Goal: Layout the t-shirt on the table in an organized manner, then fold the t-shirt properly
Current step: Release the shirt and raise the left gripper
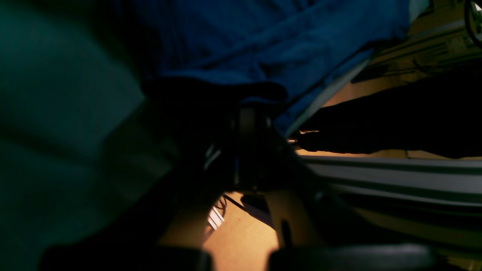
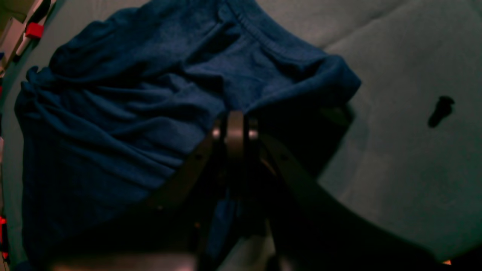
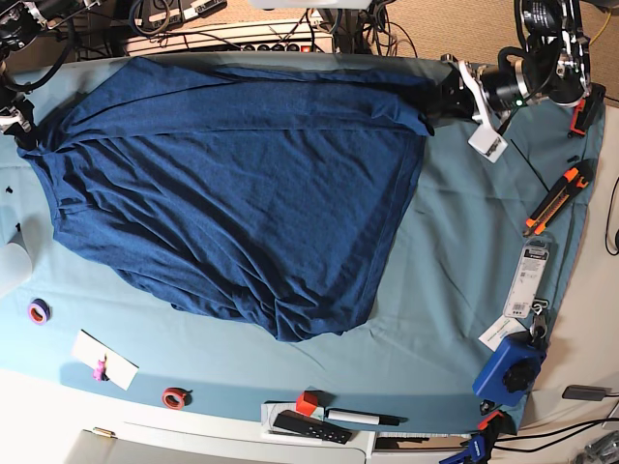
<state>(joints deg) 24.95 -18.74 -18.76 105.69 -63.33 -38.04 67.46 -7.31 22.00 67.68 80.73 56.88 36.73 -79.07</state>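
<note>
**Both end effectors pinch the shirt's far edge, stretched along the bench**

Left wrist view: your left end effector [image 1: 248, 109] sits in the dark at centre, jaws together on a fold of the t-shirt [image 1: 271, 41], which spreads away toward 12 o'clock. The bench [image 1: 56, 94] cloth lies at 9 o'clock.

Right wrist view: your right end effector [image 2: 235, 124] is clamped on a bunched hem; the t-shirt [image 2: 113, 113] runs off toward 10 o'clock.

Base view: the t-shirt [image 3: 232, 184] covers the upper left of the bench [image 3: 455, 280], long axis from 9 to 3 o'clock. The left end effector [image 3: 447, 97] holds its 3 o'clock corner; the right end effector [image 3: 21, 124] appears to hold the 9 o'clock end. The 6 o'clock hem lies crumpled, roughly between both arms, so smoothing likely needs a pull toward 6.
</note>
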